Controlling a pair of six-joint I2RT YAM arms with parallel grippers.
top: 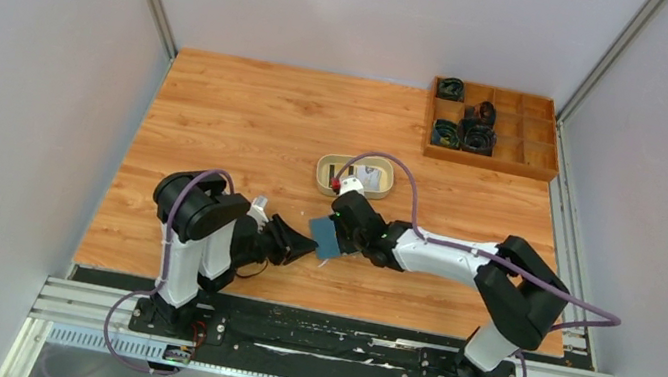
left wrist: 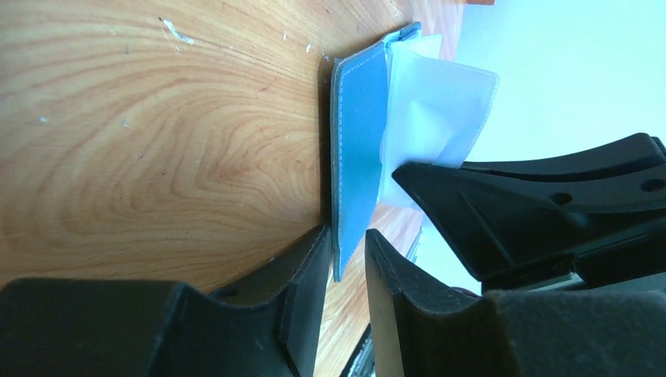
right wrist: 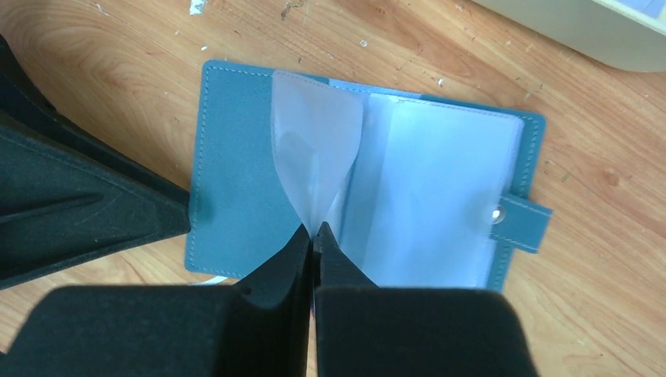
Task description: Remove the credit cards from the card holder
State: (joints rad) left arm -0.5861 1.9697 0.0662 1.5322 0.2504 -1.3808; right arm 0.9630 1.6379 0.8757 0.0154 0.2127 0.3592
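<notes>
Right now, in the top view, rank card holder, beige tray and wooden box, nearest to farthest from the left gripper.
1. card holder, at the tips of the left gripper.
2. beige tray, farther back, mid-table.
3. wooden box, far back right corner.

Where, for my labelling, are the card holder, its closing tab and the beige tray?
card holder [right wrist: 236,169]: right wrist view, teal left cover.
closing tab [right wrist: 525,224]: right wrist view, strap beyond the snap.
beige tray [top: 321,174]: top external view, left rim.

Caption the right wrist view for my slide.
Right tool pinches a clear sleeve of the open card holder; left tool at its cover edge.
</notes>
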